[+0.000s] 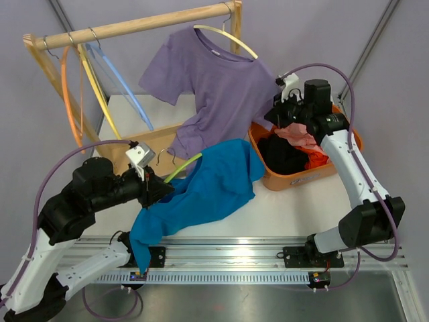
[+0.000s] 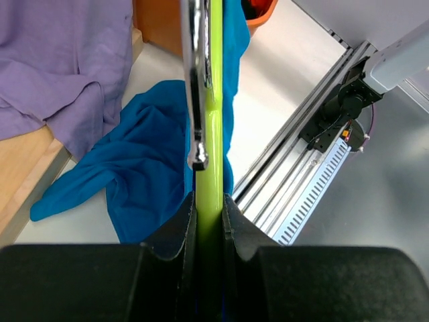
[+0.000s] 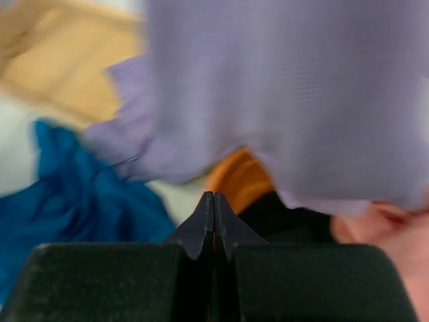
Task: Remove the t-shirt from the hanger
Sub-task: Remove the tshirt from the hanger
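Observation:
A blue t-shirt (image 1: pixel 208 188) hangs crumpled over a lime-green hanger (image 1: pixel 182 168) and trails down onto the table. My left gripper (image 1: pixel 149 188) is shut on the hanger's green bar. In the left wrist view the bar (image 2: pixel 213 100) runs straight up from between the jaws of the left gripper (image 2: pixel 208 201). The metal hook (image 2: pixel 196 80) lies alongside it, with the blue t-shirt (image 2: pixel 147 154) behind. My right gripper (image 1: pixel 278 113) hovers over the orange basket, beside a purple t-shirt. It (image 3: pixel 214 200) is shut with nothing in it.
A purple t-shirt (image 1: pixel 221 87) hangs on a yellow hanger from the wooden rack's rod (image 1: pixel 134 25). Empty orange (image 1: pixel 67 94), yellow (image 1: pixel 100 94) and blue (image 1: pixel 124 87) hangers hang at the rod's left. An orange basket (image 1: pixel 295 180) of clothes stands at the right.

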You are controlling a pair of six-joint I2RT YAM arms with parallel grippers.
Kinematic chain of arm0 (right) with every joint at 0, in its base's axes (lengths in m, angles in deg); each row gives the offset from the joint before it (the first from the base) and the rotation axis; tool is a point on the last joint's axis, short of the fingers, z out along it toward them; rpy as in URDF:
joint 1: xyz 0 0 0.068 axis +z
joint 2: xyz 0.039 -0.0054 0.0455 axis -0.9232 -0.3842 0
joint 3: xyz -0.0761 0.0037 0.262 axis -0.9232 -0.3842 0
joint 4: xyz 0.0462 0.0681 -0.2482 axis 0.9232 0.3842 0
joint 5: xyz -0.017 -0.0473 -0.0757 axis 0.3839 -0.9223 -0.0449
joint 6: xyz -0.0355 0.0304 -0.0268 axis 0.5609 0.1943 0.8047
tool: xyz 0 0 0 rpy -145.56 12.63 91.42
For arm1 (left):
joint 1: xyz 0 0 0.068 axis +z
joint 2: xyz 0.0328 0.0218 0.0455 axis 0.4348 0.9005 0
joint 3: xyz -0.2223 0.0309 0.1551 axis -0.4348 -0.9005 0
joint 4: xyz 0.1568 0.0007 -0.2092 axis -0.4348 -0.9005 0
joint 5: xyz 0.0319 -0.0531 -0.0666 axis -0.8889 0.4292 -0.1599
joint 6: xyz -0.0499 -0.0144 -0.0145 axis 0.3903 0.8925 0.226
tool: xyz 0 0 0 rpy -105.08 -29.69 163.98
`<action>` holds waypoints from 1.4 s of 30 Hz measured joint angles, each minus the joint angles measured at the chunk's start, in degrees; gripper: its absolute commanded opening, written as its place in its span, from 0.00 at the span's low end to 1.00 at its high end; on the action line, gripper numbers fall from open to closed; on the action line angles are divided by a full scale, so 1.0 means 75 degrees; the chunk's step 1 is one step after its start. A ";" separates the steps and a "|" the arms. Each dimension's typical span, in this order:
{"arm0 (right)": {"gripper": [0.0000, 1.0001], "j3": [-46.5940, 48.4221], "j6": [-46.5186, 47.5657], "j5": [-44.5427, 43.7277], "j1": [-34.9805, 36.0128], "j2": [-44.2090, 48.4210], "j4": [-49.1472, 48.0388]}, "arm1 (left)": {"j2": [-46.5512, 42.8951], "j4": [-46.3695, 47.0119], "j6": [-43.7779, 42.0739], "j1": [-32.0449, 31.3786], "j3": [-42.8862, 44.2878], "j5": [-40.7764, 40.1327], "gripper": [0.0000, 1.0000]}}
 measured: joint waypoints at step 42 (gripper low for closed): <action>0.20 0.1355 -0.2789 -0.4427 0.4864 -0.0414 0.0886 | 0.1851 0.2597 0.2812 0.0000 -0.0542 -0.1163 0.00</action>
